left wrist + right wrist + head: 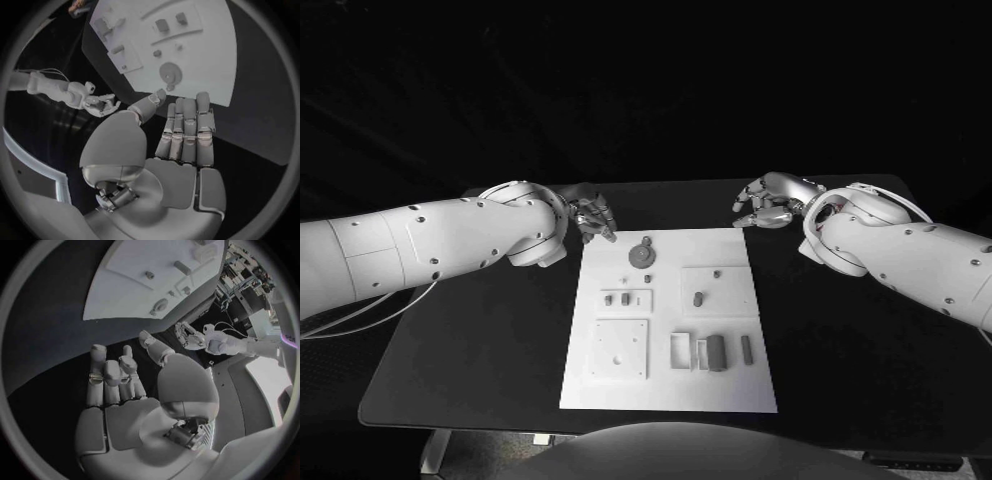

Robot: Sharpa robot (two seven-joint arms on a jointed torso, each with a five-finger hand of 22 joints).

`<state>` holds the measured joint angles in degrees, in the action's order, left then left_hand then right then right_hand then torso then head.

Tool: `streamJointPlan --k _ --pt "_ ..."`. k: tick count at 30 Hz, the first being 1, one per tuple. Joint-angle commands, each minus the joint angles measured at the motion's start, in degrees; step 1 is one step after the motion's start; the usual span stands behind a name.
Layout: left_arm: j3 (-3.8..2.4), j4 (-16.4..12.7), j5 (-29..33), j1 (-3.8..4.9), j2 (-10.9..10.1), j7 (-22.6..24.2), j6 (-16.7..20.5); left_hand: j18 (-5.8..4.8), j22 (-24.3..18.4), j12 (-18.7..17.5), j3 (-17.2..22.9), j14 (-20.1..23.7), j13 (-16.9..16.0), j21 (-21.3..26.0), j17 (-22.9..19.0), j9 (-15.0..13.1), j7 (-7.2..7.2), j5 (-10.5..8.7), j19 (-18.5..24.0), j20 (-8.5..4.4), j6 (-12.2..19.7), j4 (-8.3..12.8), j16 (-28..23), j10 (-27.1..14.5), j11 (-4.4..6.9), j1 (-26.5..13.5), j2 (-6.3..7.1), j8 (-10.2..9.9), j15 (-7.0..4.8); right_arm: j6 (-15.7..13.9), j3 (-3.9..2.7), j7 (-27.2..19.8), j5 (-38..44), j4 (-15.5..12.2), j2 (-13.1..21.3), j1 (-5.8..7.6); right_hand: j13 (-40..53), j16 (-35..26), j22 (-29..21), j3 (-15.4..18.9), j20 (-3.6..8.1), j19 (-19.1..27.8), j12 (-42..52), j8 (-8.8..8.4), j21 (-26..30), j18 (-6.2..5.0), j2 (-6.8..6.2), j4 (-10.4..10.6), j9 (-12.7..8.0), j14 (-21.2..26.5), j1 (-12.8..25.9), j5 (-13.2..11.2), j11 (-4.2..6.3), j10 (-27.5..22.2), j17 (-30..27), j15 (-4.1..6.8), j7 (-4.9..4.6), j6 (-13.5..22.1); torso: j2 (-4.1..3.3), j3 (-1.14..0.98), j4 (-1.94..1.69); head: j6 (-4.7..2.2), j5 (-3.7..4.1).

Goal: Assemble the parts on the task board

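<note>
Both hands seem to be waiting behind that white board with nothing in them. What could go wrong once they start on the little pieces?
1. The parts are small and lie close together on the board; big fingers may knock a neighbour while picking one.
2. The board seems to lie loose on the table, so a push could slide it.
3. The left hand and right hand flank the far edge; both reaching in could collide.

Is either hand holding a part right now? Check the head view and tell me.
No: the left hand and right hand hover empty beyond the task board.
</note>
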<state>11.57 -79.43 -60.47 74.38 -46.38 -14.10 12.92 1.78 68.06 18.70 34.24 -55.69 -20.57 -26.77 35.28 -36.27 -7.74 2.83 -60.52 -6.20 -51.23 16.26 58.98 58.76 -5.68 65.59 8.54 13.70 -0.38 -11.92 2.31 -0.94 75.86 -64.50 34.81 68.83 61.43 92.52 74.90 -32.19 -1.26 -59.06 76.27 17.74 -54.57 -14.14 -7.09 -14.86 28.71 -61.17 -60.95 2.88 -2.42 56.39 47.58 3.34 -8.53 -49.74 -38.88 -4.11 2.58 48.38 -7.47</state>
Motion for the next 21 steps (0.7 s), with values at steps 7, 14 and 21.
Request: streamJointPlan --k 7,14,21 --pt "2.0 1.1 -22.3 -0.21 3.7 17.6 2.8 3.27 1.8 -6.9 -2.1 -5.1 4.0 -2.3 1.6 2.3 1.69 1.48 -4.9 -1.24 -1.2 0.5 1.8 2.7 1.23 2.3 -0.21 -0.2 -1.35 0.4 -0.02 -0.4 0.1 0.0 -0.1 -0.15 -0.1 -0.3 0.7 0.3 0.38 -0.1 0.1 -0.35 0.3 -0.86 0.19 0.2 0.1 -0.3 -0.1 -0.1 -0.2 -0.6 0.0 0.03 -0.44 0.1 -0.08 -0.04 0.12 -0.22 0.2" --pt "2.04 3.4 -25.5 -1.06 6.3 19.3 2.9 3.98 3.2 -10.4 -5.3 -6.5 6.0 -3.2 2.0 3.8 1.62 3.07 -6.1 -1.09 -1.0 0.3 1.7 2.4 0.89 3.1 0.18 -0.7 -1.14 0.5 -0.02 -0.5 0.1 0.1 -0.3 -0.18 -0.1 -0.3 0.7 0.3 0.38 -0.1 0.2 -0.37 0.3 -0.86 0.22 0.2 0.1 -0.3 -0.1 -0.1 -0.21 -0.6 0.0 0.02 -0.45 0.1 -0.08 -0.02 0.12 0.0 0.4" --pt "2.06 5.4 -28.2 -2.91 8.3 20.7 4.5 4.82 4.5 -11.5 -4.2 -9.3 7.0 -4.7 2.8 4.9 1.56 0.34 -9.1 -1.5 -1.2 -0.6 3.1 4.3 1.32 3.9 1.95 -0.7 -1.65 0.5 -0.02 -0.5 0.1 0.1 -0.4 -0.19 -0.1 -0.3 0.7 0.3 0.37 -0.1 0.2 -0.38 0.3 -0.86 0.23 0.3 0.1 -0.3 0.0 -0.1 -0.22 -0.6 0.0 0.01 -0.46 0.1 -0.13 -0.06 0.08 0.12 0.76"
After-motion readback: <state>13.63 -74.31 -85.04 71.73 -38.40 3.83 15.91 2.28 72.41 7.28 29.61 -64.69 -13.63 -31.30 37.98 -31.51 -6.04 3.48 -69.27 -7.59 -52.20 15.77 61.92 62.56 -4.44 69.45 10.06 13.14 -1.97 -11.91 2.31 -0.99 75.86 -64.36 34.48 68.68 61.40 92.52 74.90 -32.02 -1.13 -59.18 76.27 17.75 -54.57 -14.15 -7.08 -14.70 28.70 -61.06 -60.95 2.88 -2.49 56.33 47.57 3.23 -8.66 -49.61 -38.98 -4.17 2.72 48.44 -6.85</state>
